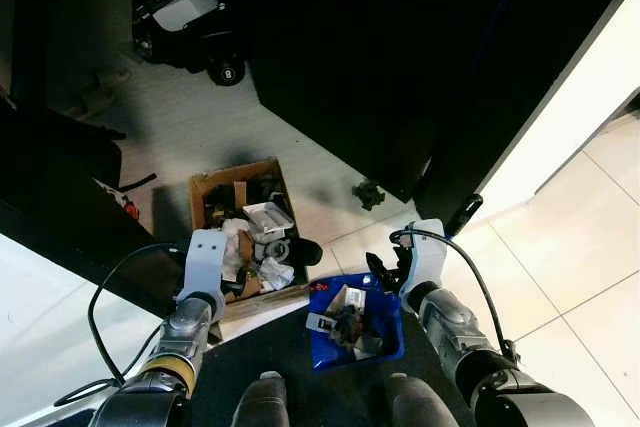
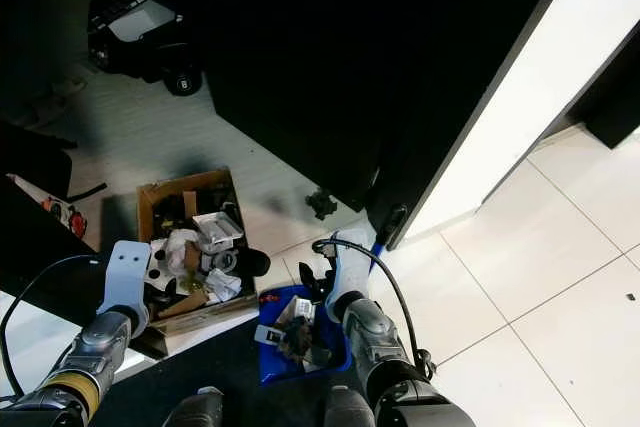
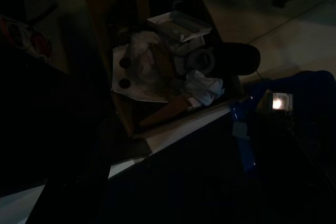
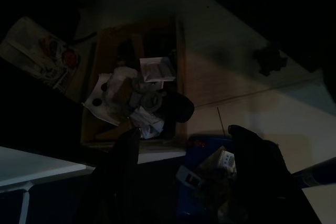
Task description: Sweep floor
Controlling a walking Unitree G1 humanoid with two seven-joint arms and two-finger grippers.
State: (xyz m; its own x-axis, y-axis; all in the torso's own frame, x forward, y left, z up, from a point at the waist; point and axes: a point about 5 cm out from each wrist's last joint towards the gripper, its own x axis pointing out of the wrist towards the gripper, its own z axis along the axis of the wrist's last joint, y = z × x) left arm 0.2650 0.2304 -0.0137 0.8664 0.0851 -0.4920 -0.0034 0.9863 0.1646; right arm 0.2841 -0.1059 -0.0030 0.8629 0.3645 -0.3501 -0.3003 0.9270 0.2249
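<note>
Sitting on tile, blue plastic dustpan (image 1: 392,339) w/ scraps, cardboard box (image 1: 212,185) crammed – right hand (image 4: 184,145) spread.

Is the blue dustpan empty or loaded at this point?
Loaded: the blue plastic dustpan holds a heap of paper scraps and dark debris.

This looks like a room in a home or a small office. Pale floor tiles (image 1: 590,247) fill the right of the frame, a cardboard box (image 1: 232,183) stuffed with rubbish sits at centre left, a blue dustpan (image 1: 389,332) full of scraps lies at lower centre, and dark furniture (image 1: 400,57) looms above.
</note>
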